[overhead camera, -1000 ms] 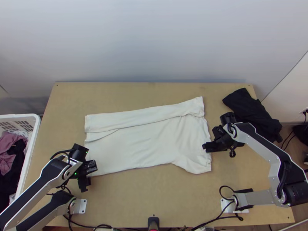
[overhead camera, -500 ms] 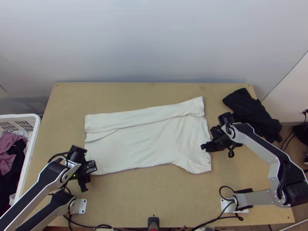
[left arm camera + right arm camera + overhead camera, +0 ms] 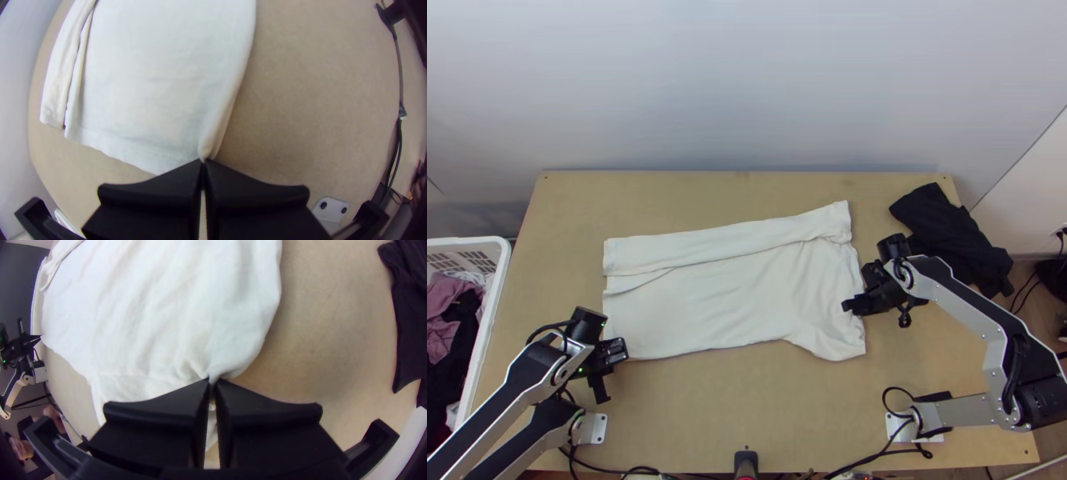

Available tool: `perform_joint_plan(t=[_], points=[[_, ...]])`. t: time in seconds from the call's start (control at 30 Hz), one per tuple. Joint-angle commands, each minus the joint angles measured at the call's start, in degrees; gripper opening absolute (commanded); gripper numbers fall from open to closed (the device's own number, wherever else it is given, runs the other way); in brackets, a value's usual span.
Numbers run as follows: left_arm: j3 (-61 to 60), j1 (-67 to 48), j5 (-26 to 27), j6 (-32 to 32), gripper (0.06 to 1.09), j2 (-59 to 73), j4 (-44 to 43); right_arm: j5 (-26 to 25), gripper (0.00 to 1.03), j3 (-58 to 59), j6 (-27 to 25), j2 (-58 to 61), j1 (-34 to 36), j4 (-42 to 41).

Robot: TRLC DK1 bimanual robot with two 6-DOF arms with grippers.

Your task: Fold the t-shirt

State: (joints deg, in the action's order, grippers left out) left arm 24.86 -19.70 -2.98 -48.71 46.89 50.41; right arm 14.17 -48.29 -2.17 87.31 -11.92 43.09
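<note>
T-shirt [image 3: 723,300] — partly folded, pinched twice

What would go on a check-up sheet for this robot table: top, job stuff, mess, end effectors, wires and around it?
Surface: light wooden table, cloth on it.
Job's things: white t-shirt, spread, far side folded over.
Clutter: black garment past the right edge.
Grippers: left end effector shut on near left corner; right end effector shut on right edge.
Cables: black, near edge.
Surroundings: white laundry basket at left; wall behind.
</note>
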Motion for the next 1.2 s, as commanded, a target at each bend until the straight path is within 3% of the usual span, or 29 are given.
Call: perform_joint_plan(t=[0.0, 0.4, 1.17], points=[[2.3, 7.6, 3.4, -3.2, 0.10, -0.4, 2.0, 0.0, 0.03, -0.1, 0.1, -1.1, 2.5, 0.7], [8.0, 15.0, 8.1, -2.6, 0.10, -1.0, 5.3, 7.8, 0.03, -4.4, -0.3, -4.1, 9.2, 6.7], [13.7, 20.8, 9.6, -2.4, 0.10, 6.1, -0.4, 9.0, 0.03, -11.8, -0.5, 2.7, 9.5, 6.2]])
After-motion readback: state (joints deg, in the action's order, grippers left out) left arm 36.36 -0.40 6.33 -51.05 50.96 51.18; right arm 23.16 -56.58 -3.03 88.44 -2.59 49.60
